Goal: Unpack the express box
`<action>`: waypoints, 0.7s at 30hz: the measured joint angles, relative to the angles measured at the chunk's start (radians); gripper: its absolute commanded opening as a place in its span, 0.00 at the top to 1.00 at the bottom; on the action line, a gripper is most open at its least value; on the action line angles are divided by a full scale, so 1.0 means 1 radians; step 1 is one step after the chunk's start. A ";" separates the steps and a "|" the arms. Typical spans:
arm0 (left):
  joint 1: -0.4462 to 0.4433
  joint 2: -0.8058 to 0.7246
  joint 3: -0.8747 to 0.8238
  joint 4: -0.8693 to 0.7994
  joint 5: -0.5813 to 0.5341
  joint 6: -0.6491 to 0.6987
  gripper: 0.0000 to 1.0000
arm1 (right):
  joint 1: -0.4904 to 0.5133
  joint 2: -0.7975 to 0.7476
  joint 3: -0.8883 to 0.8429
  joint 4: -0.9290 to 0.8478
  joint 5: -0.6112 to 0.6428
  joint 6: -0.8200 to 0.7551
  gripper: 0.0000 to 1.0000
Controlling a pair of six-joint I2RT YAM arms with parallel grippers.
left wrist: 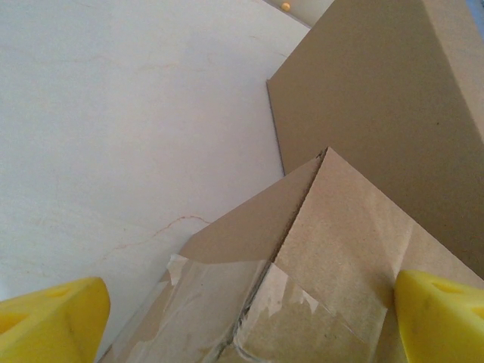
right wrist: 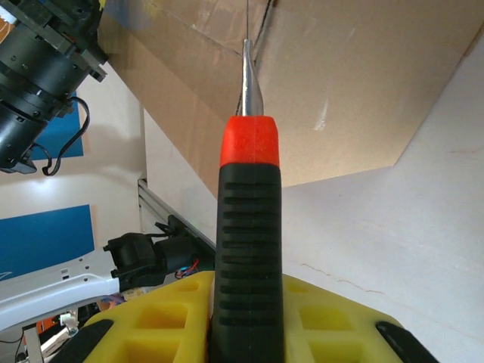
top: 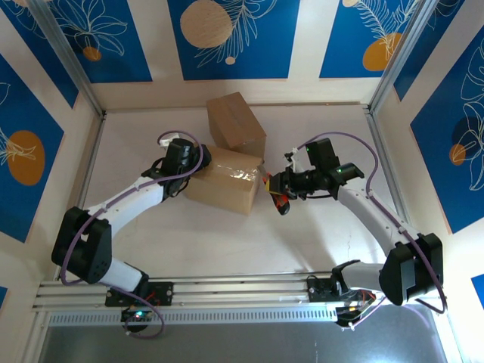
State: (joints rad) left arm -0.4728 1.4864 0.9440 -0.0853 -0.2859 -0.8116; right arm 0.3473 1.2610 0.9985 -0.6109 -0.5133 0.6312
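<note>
So the express box (top: 227,181) sits about mid table (top: 318,234), its back corner touching a second box (top: 236,125) of plain brown cardboard behind it. The left gripper (top: 187,162) is at the box's left end with its yellow fingers (left wrist: 53,318) spread wide either side of the top, not clamping anything as far as I can see. The right gripper (top: 291,184) is at the other end, fingers (right wrist: 159,318) pinching a knife (right wrist: 246,249) with a black ribbed handle and red collar, blade (right wrist: 249,76) pointing at the box's seam.

Handling-wise I'd guess it's light, stiff-ish corrugated card that will slide on the smooth table if you push a blade into it unbraced. The clear tape (left wrist: 227,310) along the top is crinkled and already lifting at the edge, so that's the weak spot. I'd brace across the top or the left end, away from the seam, and keep the blade shallow, since whatever's inside could get nicked.

Writing: none I can read, no shipping label or logo on either box from these angles
</note>
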 measured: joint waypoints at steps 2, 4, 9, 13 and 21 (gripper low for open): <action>0.000 0.000 0.000 0.000 0.000 0.000 0.06 | 0.001 0.000 0.000 -0.006 0.014 0.000 1.00; 0.000 0.000 0.000 0.000 0.000 0.000 0.06 | 0.004 0.002 0.000 -0.008 0.025 0.000 1.00; 0.000 0.000 0.000 0.000 0.000 0.000 0.06 | 0.013 0.011 0.000 -0.010 0.040 0.000 1.00; 0.000 0.000 0.000 0.000 0.000 0.000 0.06 | 0.016 0.012 0.000 -0.010 0.043 0.000 1.00; 0.000 0.000 0.000 0.000 0.000 -0.001 0.06 | 0.020 0.000 0.000 -0.010 0.065 0.005 1.00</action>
State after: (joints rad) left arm -0.4728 1.4864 0.9440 -0.0849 -0.2859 -0.8124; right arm 0.3672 1.2613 0.9985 -0.6209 -0.4484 0.6365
